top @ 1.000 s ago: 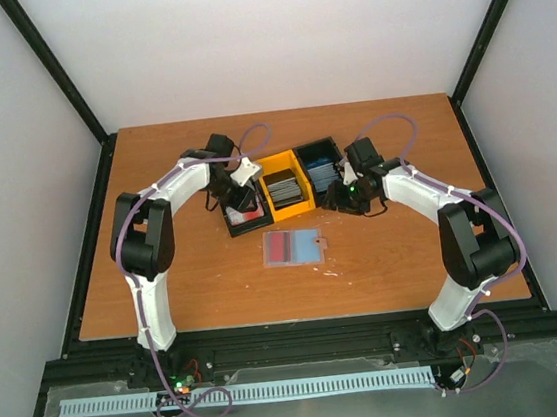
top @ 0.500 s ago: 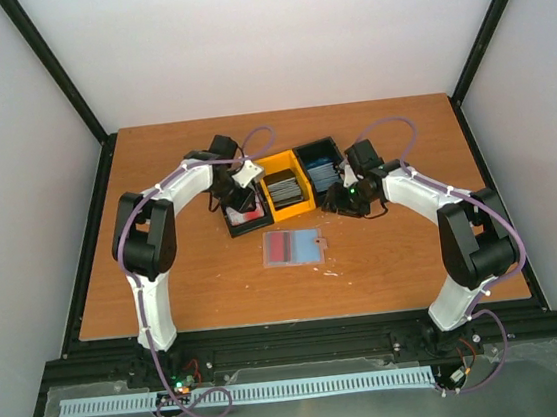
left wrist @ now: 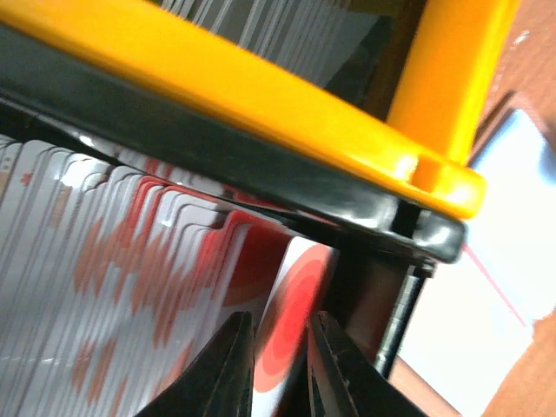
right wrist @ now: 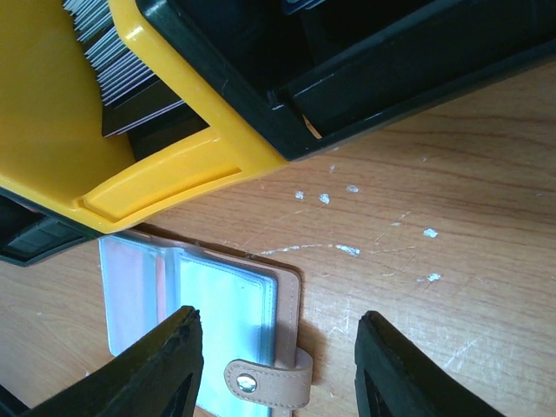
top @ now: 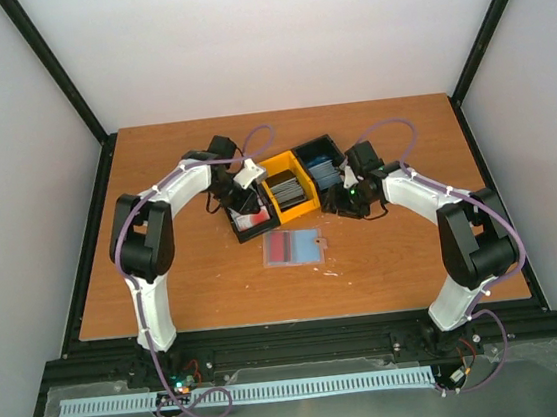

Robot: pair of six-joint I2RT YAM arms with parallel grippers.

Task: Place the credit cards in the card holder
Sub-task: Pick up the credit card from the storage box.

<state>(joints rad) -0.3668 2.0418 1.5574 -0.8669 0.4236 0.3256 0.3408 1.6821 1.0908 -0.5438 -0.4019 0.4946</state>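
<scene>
White cards with red blotches stand packed in the left black bin. My left gripper is down in that bin. In the left wrist view its jaws are part open around the end white-and-red card. Dark grey cards fill the yellow bin, and blue cards fill the right black bin. The open card holder, with clear sleeves and a tan snap strap, lies flat in front of the bins. My right gripper is open and empty above the holder's strap edge.
The three bins stand side by side mid-table, the yellow bin's rim close above my left fingers. White scuff marks dot the wooden table to the right of the holder. Black frame rails border the table.
My left gripper has shifted slightly within the left black bin, and the row of bins has turned a little. The right arm has hardly moved.
</scene>
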